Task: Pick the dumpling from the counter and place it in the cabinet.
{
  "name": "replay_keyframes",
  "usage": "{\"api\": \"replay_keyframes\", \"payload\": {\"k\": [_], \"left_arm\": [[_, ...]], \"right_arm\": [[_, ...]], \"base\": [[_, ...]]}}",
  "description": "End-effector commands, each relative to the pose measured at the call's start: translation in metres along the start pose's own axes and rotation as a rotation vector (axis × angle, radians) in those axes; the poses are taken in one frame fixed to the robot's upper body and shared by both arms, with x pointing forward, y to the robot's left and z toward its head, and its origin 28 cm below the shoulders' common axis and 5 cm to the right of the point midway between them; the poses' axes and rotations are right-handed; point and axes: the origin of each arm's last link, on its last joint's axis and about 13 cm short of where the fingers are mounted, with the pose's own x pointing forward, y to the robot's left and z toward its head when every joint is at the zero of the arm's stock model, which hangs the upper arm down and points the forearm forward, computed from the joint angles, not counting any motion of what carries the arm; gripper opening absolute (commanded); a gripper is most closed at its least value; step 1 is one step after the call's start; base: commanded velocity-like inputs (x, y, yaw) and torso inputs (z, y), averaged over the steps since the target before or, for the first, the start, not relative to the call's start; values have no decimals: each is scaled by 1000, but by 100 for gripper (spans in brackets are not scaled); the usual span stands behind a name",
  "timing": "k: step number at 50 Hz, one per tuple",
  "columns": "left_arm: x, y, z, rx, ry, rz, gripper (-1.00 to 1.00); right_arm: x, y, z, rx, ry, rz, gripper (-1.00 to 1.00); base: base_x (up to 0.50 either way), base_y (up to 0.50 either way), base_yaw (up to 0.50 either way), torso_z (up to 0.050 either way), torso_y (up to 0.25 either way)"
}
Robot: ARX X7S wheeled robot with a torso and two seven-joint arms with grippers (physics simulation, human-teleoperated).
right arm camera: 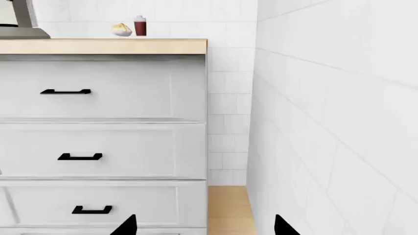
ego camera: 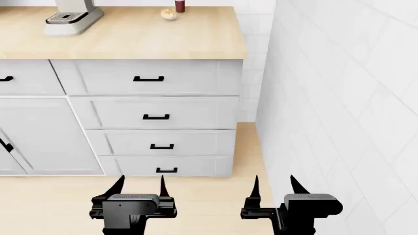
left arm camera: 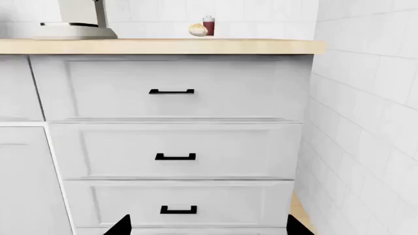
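Observation:
The dumpling [ego camera: 169, 13] is a small pale bun sitting at the back of the light-wood counter [ego camera: 130, 41], right beside a dark-red bottle [ego camera: 179, 6]. It also shows in the left wrist view [left arm camera: 197, 30] and the right wrist view [right arm camera: 121, 30]. My left gripper [ego camera: 140, 186] and right gripper [ego camera: 274, 185] are both open and empty, held low in front of the drawers, far below and short of the dumpling. Only the black fingertips [left arm camera: 121, 226] show in the wrist views.
A grey coffee machine [ego camera: 72, 17] stands on the counter at the left. A stack of white drawers with black handles [ego camera: 155, 116] sits under the counter, a cabinet door [ego camera: 36, 137] to their left. A white tiled wall [ego camera: 339, 107] closes off the right side.

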Motion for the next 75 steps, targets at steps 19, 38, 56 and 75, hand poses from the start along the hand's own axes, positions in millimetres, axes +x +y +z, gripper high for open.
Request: {"api": "replay_keyframes", "payload": {"k": [19, 38, 56, 75], "left_arm": [[0, -2, 3, -36, 61, -11, 100], [-4, 7, 102, -3, 42, 8, 100], [-4, 17, 174, 18, -45, -11, 100], [0, 33, 240, 24, -182, 46, 100]], "right_arm": [[1, 0, 11, -119, 60, -21, 100], [-13, -7, 103, -134, -38, 108, 100], [8, -6, 163, -98, -98, 126, 100], [23, -10, 217, -39, -181, 112, 100]], "base": [[0, 0, 0, 0, 0], [0, 0, 0, 0, 0], [0, 0, 0, 0, 0], [0, 0, 0, 0, 0]]}}
